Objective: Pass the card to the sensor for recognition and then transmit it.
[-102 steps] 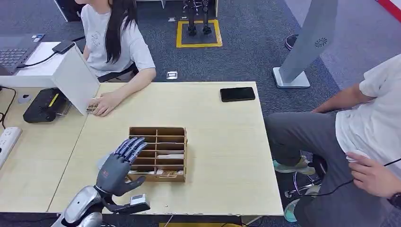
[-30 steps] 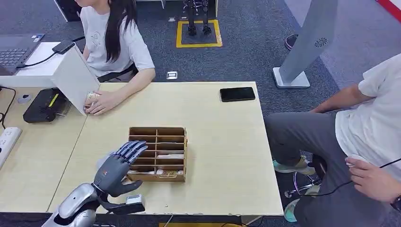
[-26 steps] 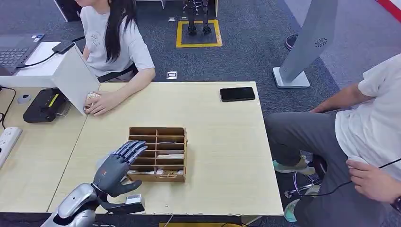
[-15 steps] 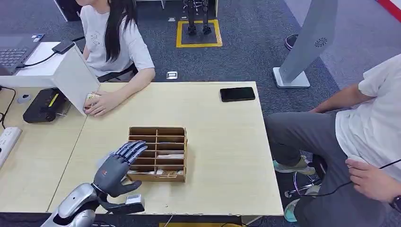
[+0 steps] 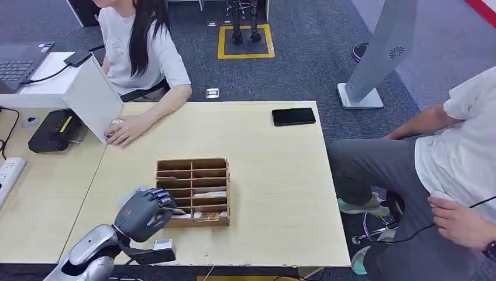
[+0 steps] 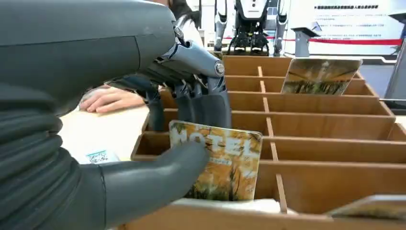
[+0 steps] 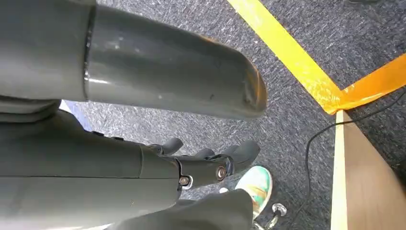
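The pale wooden table carries a wooden slotted card box near its near-left part, with a black phone lying at the far right edge. The left hand is at the box's near-left corner, thumb and fingers closed on a card printed "HOTEL", which stands upright in a near slot of the box. Another card leans in a far slot. The right hand hangs over grey carpet beside the table, fingers loosely curled, holding nothing.
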